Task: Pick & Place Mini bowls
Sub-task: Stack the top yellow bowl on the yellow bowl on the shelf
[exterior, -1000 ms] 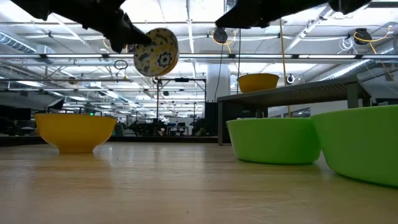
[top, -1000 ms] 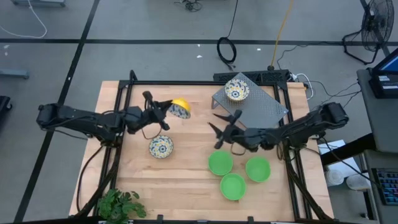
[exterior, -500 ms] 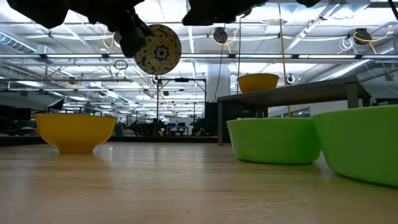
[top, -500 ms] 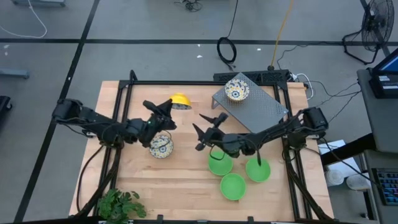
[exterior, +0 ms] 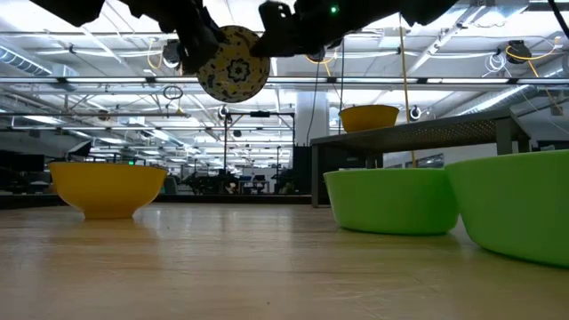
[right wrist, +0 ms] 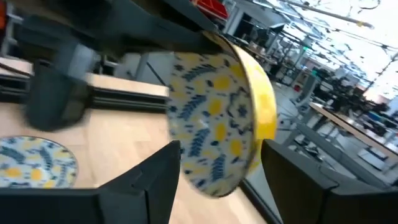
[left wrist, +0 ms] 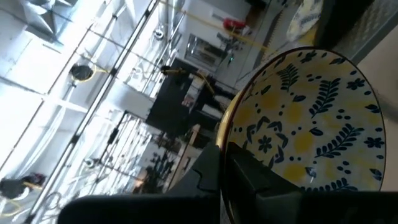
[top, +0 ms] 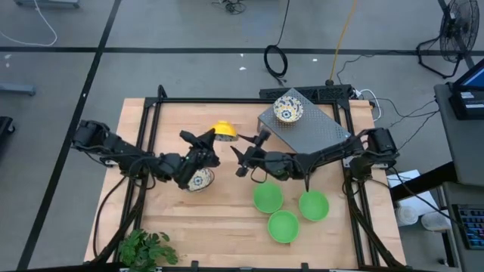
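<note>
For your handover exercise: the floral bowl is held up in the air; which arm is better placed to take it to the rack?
Probably the right: its open gripper flanks the held bowl, with the rack on its side.

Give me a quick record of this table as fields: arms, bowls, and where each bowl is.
left gripper: shut on the held floral bowl, lifted and tilted on edge
right gripper: open, beside the held floral bowl, fingers either side of it in the right wrist view
floral bowl on table: under the left arm
floral bowl on rack: upright on the grey rack
green bowls: three, clustered on the table
</note>
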{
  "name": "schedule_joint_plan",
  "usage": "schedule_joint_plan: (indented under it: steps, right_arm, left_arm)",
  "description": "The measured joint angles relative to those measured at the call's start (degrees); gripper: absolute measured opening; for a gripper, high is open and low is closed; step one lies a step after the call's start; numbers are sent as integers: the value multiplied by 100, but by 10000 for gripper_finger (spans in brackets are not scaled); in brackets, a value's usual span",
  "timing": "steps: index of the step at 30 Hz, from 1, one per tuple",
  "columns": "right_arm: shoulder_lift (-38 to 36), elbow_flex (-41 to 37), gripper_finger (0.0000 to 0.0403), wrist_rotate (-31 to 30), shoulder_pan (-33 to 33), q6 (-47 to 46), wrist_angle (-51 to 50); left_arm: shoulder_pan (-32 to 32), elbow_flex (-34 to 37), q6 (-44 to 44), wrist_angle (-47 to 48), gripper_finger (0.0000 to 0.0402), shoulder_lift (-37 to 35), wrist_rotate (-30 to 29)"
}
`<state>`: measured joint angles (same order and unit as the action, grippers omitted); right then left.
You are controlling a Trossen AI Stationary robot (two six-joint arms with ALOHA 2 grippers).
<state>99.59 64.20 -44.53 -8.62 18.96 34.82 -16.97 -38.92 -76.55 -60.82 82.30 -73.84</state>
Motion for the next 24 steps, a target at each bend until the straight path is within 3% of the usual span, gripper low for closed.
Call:
schedule_joint_plan:
  steps: [12, 15, 20, 24]
  right_arm:
    - [0, -6, 180, -16, 342, 219, 0]
    - [0, -8, 144, 9, 335, 379, 1]
    - [-2, -2, 29, -35, 352, 494, 116]
    - [-19, 1, 16, -61, 315, 546, 137]
  left_arm:
    - [-40, 0, 392, 81, 8, 2, 29]
    - [-49, 0, 406, 79, 8, 2, 35]
    - [-49, 0, 601, 26, 14, 2, 114]
    - [-55, -2, 663, 81, 30, 1, 187]
